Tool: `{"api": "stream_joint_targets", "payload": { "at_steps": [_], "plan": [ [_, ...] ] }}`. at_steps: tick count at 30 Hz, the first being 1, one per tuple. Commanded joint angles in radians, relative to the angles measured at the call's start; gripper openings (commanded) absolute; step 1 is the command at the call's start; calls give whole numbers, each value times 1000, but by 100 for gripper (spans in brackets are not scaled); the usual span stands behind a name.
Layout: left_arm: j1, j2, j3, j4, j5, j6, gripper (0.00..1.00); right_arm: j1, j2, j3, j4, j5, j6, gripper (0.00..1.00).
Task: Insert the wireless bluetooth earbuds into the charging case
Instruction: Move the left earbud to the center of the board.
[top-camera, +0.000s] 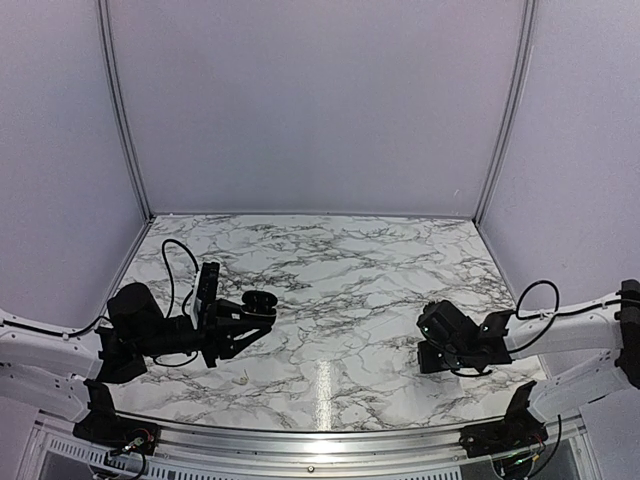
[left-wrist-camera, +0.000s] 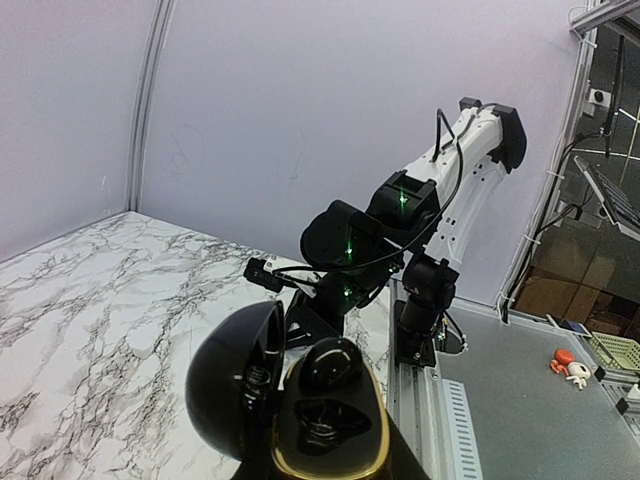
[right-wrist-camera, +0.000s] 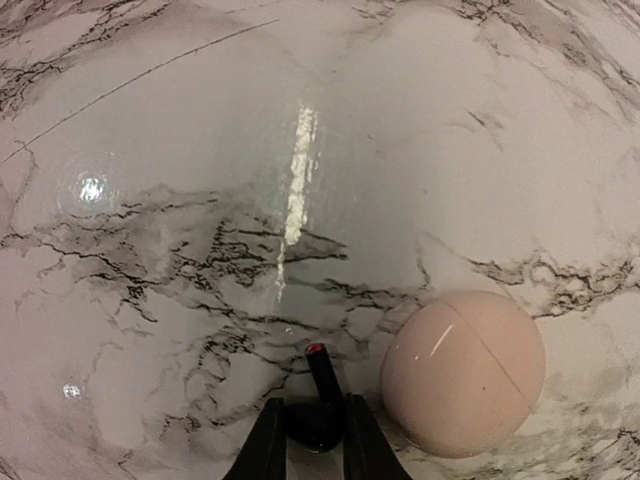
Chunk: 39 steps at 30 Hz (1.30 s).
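My left gripper (top-camera: 243, 320) is shut on a black charging case (left-wrist-camera: 300, 450) with a gold rim and holds it above the table. The case's domed lid (left-wrist-camera: 230, 385) is swung open to the left. One black earbud (left-wrist-camera: 332, 365) sits in the far socket, and the near socket (left-wrist-camera: 325, 420) is bare. The left fingers are hidden under the case in the left wrist view. At the table's right, my right gripper (right-wrist-camera: 315, 440) is shut on the other black earbud (right-wrist-camera: 318, 425), down on the marble. Its red-tipped stem points away from the fingers.
A closed pinkish-cream rounded case (right-wrist-camera: 463, 372) lies on the marble just right of the right fingers (right-wrist-camera: 362, 445), close to touching. A small pale speck (top-camera: 240, 378) lies near the front edge, below the left gripper. White walls enclose the marble table (top-camera: 330, 270).
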Motion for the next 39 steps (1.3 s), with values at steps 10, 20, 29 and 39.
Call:
{"api": "stream_joint_targets", "payload": {
  "at_steps": [10, 20, 29, 39],
  "plan": [
    [29, -31, -21, 51, 20, -23, 0, 6, 129, 140, 216, -248, -341, 10],
    [66, -100, -54, 50, 4, -60, 0, 170, 405, 415, 211, -385, -675, 10],
    [85, -156, -71, 17, -12, -62, 0, 234, 503, 485, 227, -464, -792, 13],
    [86, -146, -57, 10, 1, -56, 0, 241, 526, 493, 192, -401, -838, 31]
  ]
}}
